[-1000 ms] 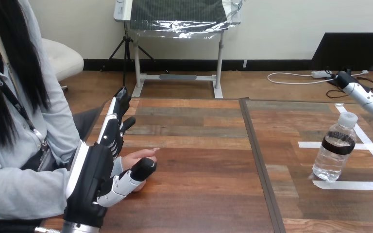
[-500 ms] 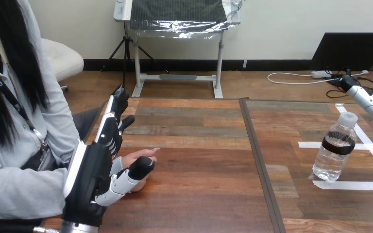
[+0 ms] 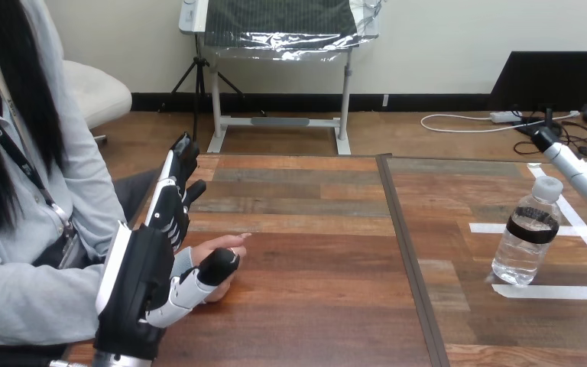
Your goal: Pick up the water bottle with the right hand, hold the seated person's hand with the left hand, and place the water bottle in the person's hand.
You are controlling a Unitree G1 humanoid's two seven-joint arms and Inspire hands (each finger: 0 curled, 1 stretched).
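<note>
While the water bottle point(image 3: 527, 241) is standing upright on the worktop point(image 3: 313, 252) at the right, among white tape marks point(image 3: 550, 291), I am seeing my right hand point(image 3: 581, 162) hovering just far-right of it, fingers straight, grasping nothing. My left hand point(image 3: 134, 283) is hovering released at near left, thumb crossing the person's hand point(image 3: 218, 245).
</note>
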